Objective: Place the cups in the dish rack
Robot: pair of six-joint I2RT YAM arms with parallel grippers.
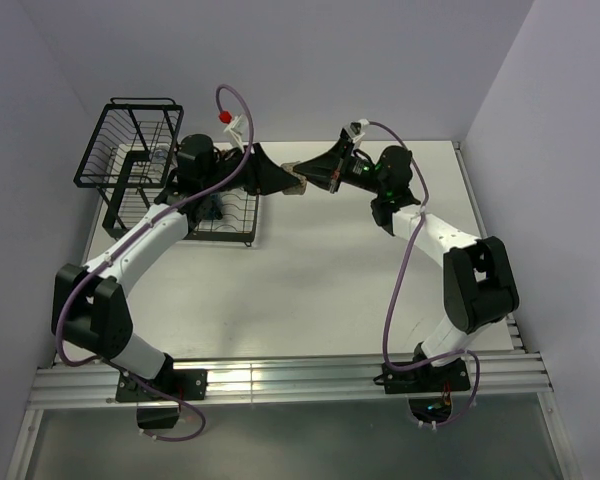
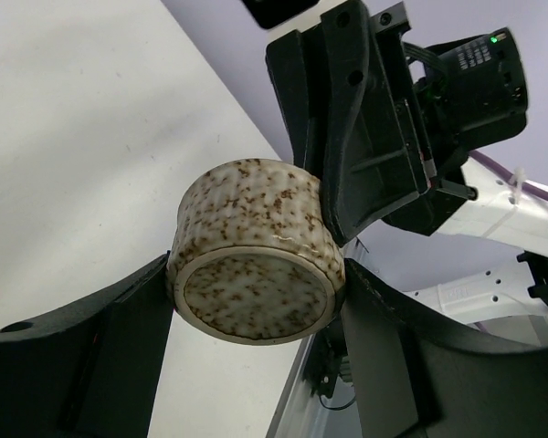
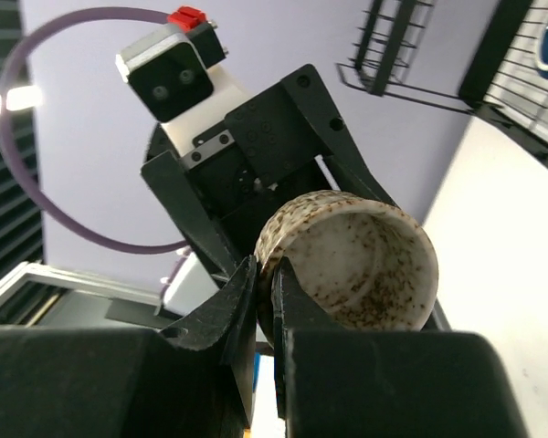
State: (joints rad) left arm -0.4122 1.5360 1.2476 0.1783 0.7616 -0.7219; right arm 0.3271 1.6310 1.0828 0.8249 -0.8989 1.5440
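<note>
Two hands meet on one low beige cup (image 2: 256, 246), held in the air above the far side of the counter (image 1: 310, 290), just right of the dish rack (image 1: 100, 150). The right hand (image 3: 265, 301) is clamped on the cup's wall at the rim, one finger inside the mouth and one outside. The left hand (image 2: 256, 301) straddles the body from the opposite side, and its fingers (image 2: 155, 310) appear to press against the curved wall, so it looks closed on the cup too.

It is a speckled, glazed ceramic piece: stiff, probably fairly light for its size, slick on the glaze, and likely to chip or break if dropped. A grip across the full width of the body, as the left hand has, seems safer than the rim pinch, which could pivot.

Squat and wider than it is tall, the cup lies on its side. Its axis runs roughly level along the line between the two hands, mouth toward the right arm and flat base toward the left wrist.
</note>
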